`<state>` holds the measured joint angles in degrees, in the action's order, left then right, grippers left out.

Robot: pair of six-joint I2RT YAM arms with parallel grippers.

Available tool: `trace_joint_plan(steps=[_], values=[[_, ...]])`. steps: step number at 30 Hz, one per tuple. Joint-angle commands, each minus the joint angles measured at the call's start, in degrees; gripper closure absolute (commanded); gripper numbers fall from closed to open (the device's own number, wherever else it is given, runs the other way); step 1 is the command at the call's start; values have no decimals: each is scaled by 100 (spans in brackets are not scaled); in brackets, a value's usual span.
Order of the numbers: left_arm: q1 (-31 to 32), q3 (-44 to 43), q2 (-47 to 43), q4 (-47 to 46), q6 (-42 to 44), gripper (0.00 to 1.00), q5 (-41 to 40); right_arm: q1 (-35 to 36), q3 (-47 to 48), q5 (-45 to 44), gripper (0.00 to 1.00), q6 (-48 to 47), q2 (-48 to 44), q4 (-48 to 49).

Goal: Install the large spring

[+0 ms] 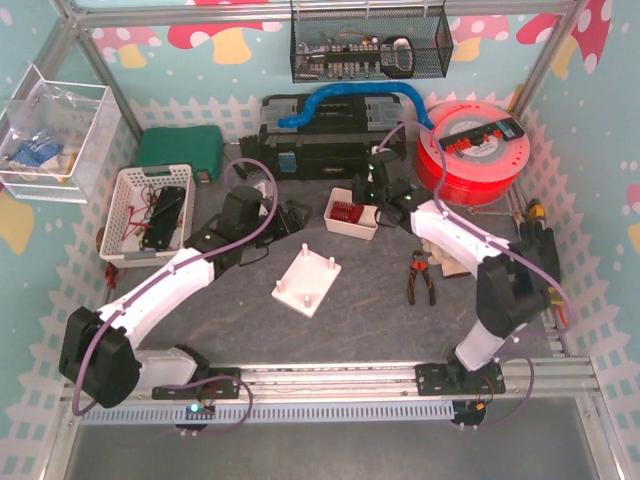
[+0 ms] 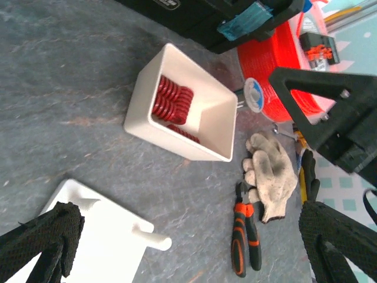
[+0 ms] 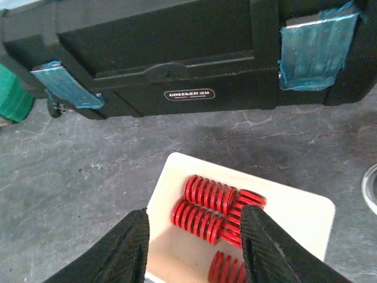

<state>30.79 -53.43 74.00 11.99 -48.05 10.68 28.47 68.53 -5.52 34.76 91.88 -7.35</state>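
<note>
The right gripper's (image 3: 200,250) fingers (image 3: 132,250) hung well above the white bin (image 3: 306,209). One pad was high above the bin's near-left wall and the other was above the heap of red springs (image 3: 203,218) (several coils lay side by side, some stacked). The jaws stood partly apart with springs showing in the gap, but they pressed on no coil. Beyond the bin, a black toolbox (image 3: 177,53) with blue latches filled the far side of the wrist view.

The left gripper (image 2: 188,236) was released, its fingers (image 2: 50,242) spread wide with nothing between them. It hovered above the grey table (image 2: 70,76), over the edge of a white peg plate (image 2: 100,236) with a short peg standing out of it. The springs lay in the bin, apart from the plate.

Beside the plate lay orange-handled pliers (image 2: 244,236), touching a white work glove (image 2: 271,171). Behind them stood a red filament spool (image 2: 271,65). Seen from above, the plate sat mid-table between the two arms, with the bin just beyond it and nearer the toolbox.
</note>
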Motion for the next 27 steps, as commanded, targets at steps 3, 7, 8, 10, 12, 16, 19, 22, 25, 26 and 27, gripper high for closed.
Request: trace_joint_plan(steps=[3,7,8,10,12,16,19,22,25,26,27], values=[[-233,-100,-117,1086,-118,1,10,-31,931,-53,56,479,1104,-1172],[-388,-456,35,1449,241,1,508,-53,1358,49,57,827,1571,-1472],[-389,-521,48,1507,429,1,550,-54,1390,62,57,921,1631,-1469],[-416,-617,45,1654,671,1,496,-60,1483,30,57,1143,1996,-1494],[-472,-713,46,1748,823,1,546,-77,1632,25,56,1331,2220,-1566],[-533,-810,136,1784,1091,1,732,-73,1936,41,57,1425,2511,-1678],[-602,-925,263,1915,1267,1,826,-70,2028,-217,58,1651,2569,-1885],[-625,-1030,284,1995,1420,1,737,-75,2081,-351,58,1756,2677,-2017],[-626,-1108,303,2041,1521,1,642,-70,2227,-348,59,1838,2857,-2242],[-626,-1127,308,2058,1545,1,616,-71,2229,-344,59,1871,2890,-2267],[-626,-1134,317,2069,1564,1,597,-71,2220,-339,59,1889,2913,-2270]])
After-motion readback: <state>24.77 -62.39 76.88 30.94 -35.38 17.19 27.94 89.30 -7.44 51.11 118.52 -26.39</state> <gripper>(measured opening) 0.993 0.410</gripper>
